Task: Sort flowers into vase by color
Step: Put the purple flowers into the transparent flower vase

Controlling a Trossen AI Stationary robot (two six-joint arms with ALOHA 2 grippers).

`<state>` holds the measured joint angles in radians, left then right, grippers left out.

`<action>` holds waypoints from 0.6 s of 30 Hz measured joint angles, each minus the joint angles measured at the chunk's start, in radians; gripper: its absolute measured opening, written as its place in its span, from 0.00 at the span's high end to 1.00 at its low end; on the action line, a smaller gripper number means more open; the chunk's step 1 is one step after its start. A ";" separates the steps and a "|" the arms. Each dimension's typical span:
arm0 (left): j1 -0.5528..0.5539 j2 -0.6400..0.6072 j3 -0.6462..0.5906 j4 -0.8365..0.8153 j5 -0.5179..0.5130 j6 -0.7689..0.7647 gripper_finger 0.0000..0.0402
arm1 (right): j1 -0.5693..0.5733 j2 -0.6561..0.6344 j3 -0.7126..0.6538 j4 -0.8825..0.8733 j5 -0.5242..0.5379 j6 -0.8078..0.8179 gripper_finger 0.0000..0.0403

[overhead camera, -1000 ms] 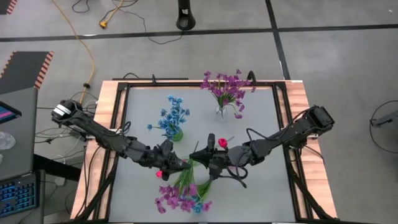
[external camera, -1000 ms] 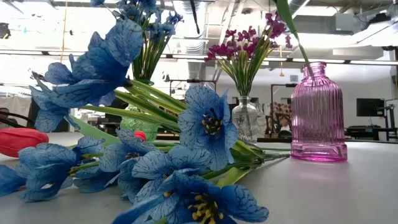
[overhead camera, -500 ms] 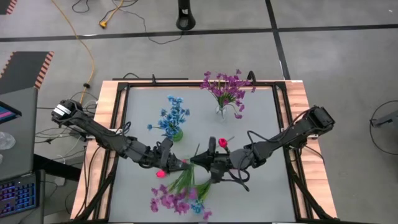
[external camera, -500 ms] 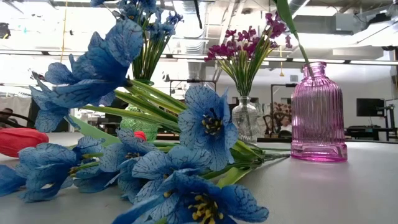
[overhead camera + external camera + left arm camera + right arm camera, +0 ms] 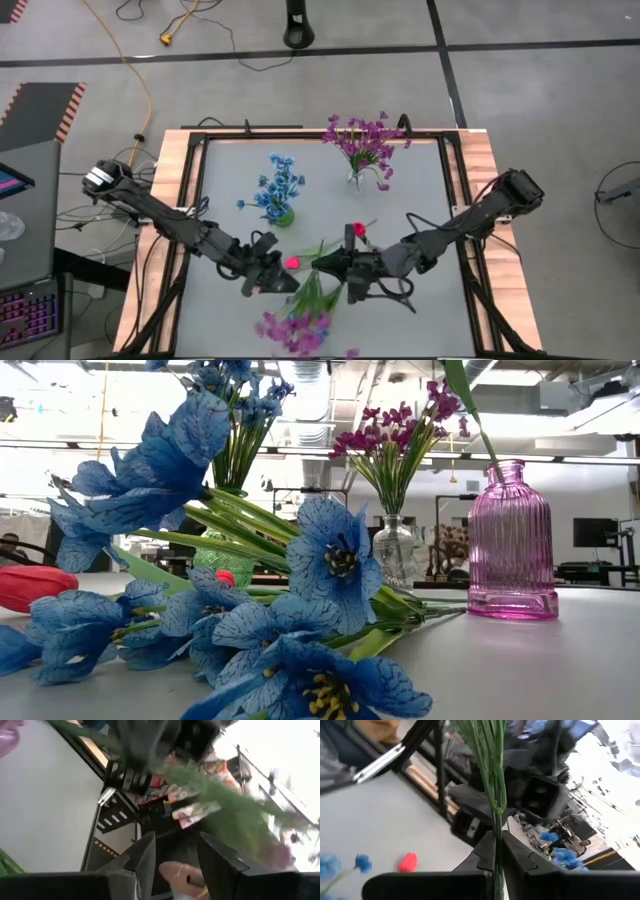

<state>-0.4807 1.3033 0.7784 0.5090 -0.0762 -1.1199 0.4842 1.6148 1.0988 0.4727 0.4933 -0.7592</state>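
The grey surface [image 5: 420,200] sits in a black frame with wood strips down both sides, on a concrete floor crossed by cables. Low down, the room behind is bright and washed out.

My right claw [image 5: 318,264] is near the front middle, pinched shut on a bundle of thin green stems [image 5: 492,765] that run straight up between its fingers [image 5: 485,851]. Their purple heads [image 5: 295,330] hang over the front part of the surface. My left claw [image 5: 283,281] is just beside them, fingers [image 5: 145,857] parted with nothing between; blurred green stems pass beyond the tips without touching.

A pink-red bud [image 5: 293,263] shows between the two claws, and whether it lies on the surface or belongs to the held bundle I cannot tell. Another pink-red flower [image 5: 357,230] stands in the ribbed pink glass bottle [image 5: 511,540], near the middle. Blue flowers [image 5: 278,185] fill a green vase [image 5: 286,216] left of centre, and purple flowers [image 5: 362,140] sit in a small clear vase [image 5: 355,180] at the back.

From table height, papery blue petals with dark veins and yellow centres [image 5: 335,560] crowd the foreground, hiding most of the green vase.
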 joint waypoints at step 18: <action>-0.097 -0.175 0.000 -0.463 -0.137 0.274 0.68 | 0.004 -0.260 0.000 -0.001 0.083 0.158 0.89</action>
<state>-0.5773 1.1278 0.7784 0.0460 -0.2136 -0.8454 0.4885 1.3551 1.0988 0.4720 0.5764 -0.6014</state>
